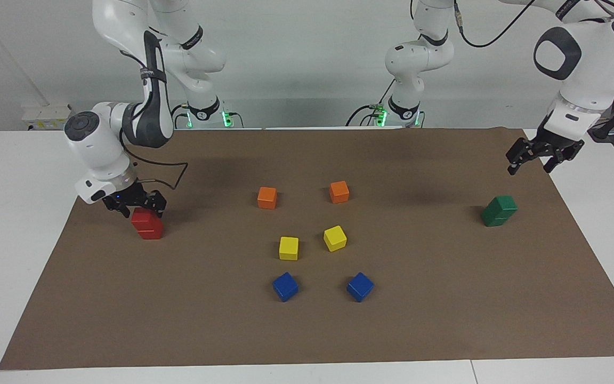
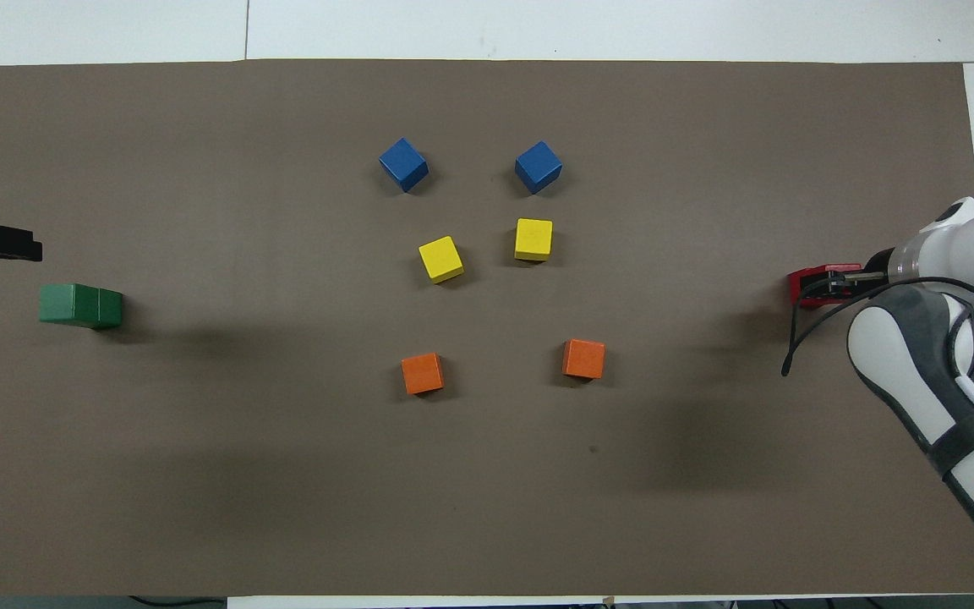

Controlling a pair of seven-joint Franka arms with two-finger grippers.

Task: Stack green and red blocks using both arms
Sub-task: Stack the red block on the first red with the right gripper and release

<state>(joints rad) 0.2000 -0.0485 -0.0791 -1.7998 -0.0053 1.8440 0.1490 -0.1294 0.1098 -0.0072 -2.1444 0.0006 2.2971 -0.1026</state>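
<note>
A: How do the fingers of the right gripper (image 1: 135, 206) stand?

B: Spread apart, straddling the upper red block (image 1: 143, 218), which rests on the lower red block (image 1: 150, 231). Whether the fingers touch it cannot be told. The red stack stands on the brown mat (image 1: 307, 330) at the right arm's end of the table (image 1: 14, 176).

A: And the left gripper (image 1: 535, 158)?

B: Its fingers are spread and hold nothing. It hangs in the air over the mat's edge, well above the green blocks (image 1: 499, 210). These two form a stack at the left arm's end, the upper one tilted slightly off the lower.

A: What lies between the two stacks?

B: Three pairs at mid-table: orange cubes (image 1: 267, 197) nearest the robots, yellow cubes (image 1: 288, 248) next, blue cubes (image 1: 285, 286) farthest. All six rest singly on the mat, apart from each other.
</note>
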